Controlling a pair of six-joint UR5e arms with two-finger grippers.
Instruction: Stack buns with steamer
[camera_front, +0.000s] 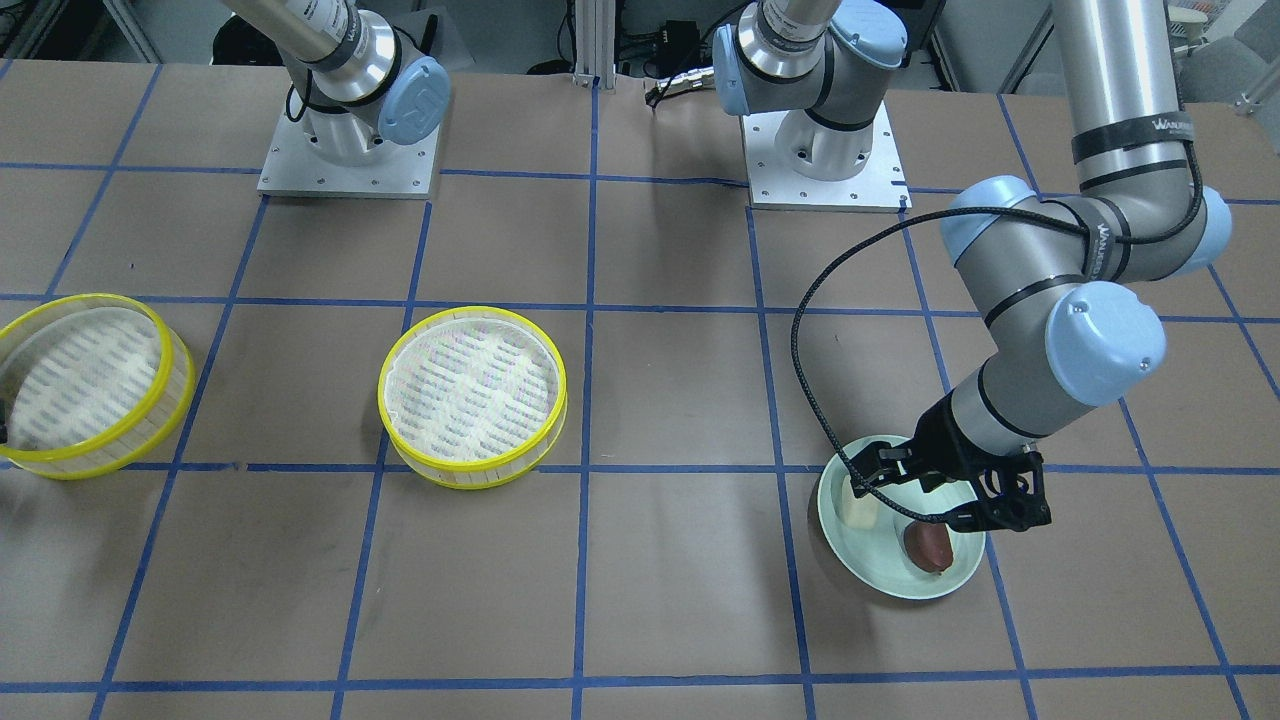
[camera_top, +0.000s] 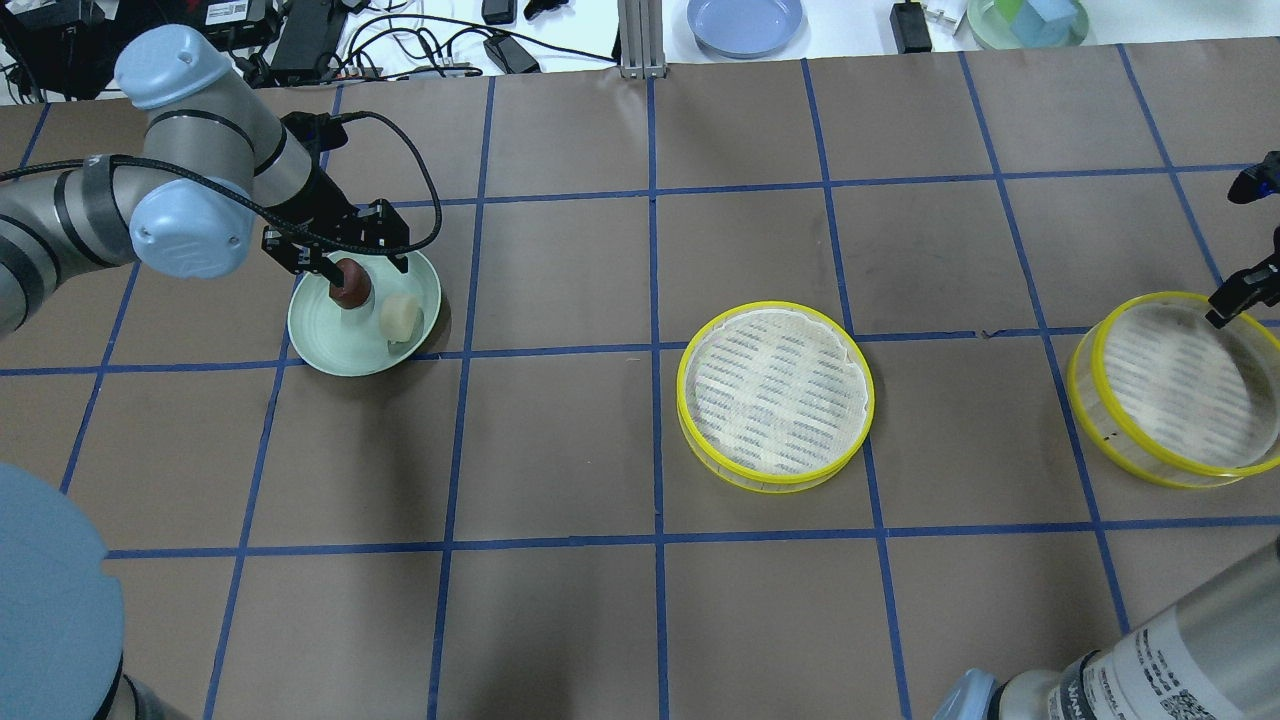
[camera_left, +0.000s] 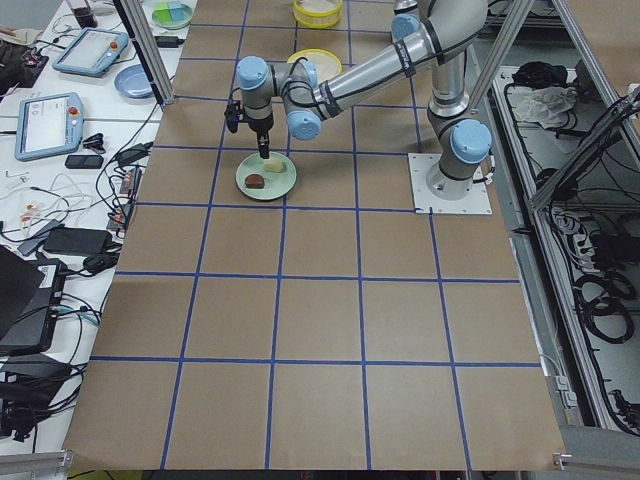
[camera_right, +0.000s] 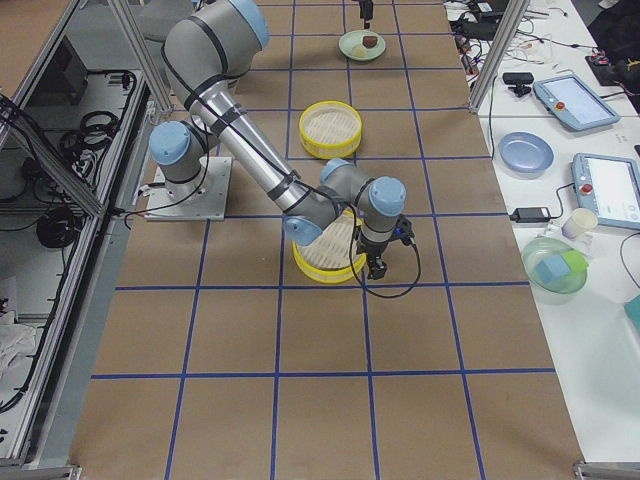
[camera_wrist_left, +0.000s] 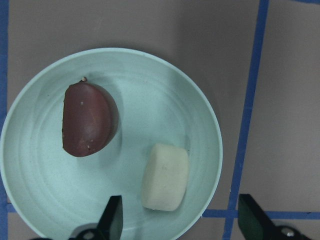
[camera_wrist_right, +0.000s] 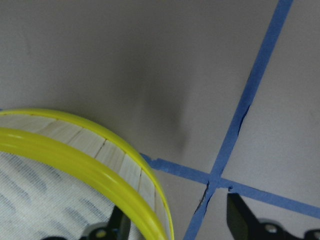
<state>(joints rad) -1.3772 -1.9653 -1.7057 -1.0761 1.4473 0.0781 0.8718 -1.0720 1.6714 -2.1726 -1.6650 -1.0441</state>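
A cream-white bun (camera_wrist_left: 166, 177) and a reddish-brown bun (camera_wrist_left: 87, 120) lie side by side on a pale green plate (camera_wrist_left: 150, 90). My left gripper (camera_wrist_left: 182, 222) is open and hovers just above the plate (camera_top: 330, 345), its fingers above the buns. One yellow-rimmed steamer (camera_top: 775, 483) stands mid-table. A second steamer (camera_top: 1150, 470) stands at the right. My right gripper (camera_top: 1238, 292) is open at this steamer's far rim (camera_wrist_right: 75, 160), a finger on each side of the wall.
A blue plate (camera_top: 745, 20), a bowl with coloured blocks (camera_top: 1025, 20) and cables (camera_top: 400, 50) lie beyond the table's far edge. The arm bases (camera_front: 348, 165) stand on the robot's side. Brown paper with blue tape lines covers the table (camera_top: 560, 450).
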